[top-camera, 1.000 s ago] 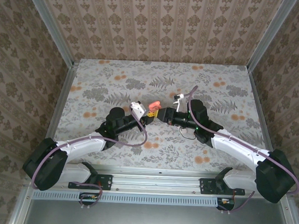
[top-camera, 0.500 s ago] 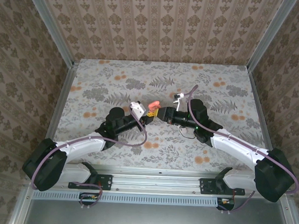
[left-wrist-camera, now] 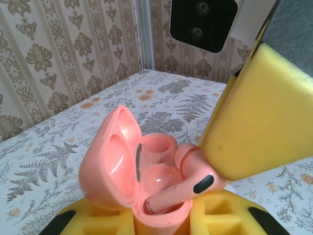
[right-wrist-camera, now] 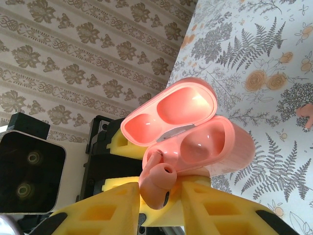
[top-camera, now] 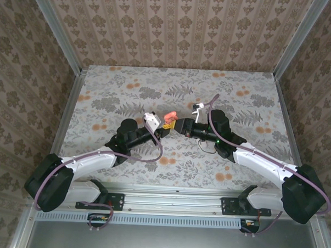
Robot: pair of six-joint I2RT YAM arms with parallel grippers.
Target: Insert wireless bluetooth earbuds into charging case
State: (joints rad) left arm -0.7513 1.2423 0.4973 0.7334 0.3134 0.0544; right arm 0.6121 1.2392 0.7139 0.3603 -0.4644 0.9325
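Left gripper clamps the open coral charging case above mid-table. From the case's 3 o'clock, right gripper pinches an earbud, stem aslant in its well. So tilted, the stem could jam on the rim, or the earbud could pop out if released early.

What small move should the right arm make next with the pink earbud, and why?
Probably ease the earbud straight down into its socket. The right gripper holds it tilted, with the stem just inside the open case and the head above the rim, so it is not yet seated.
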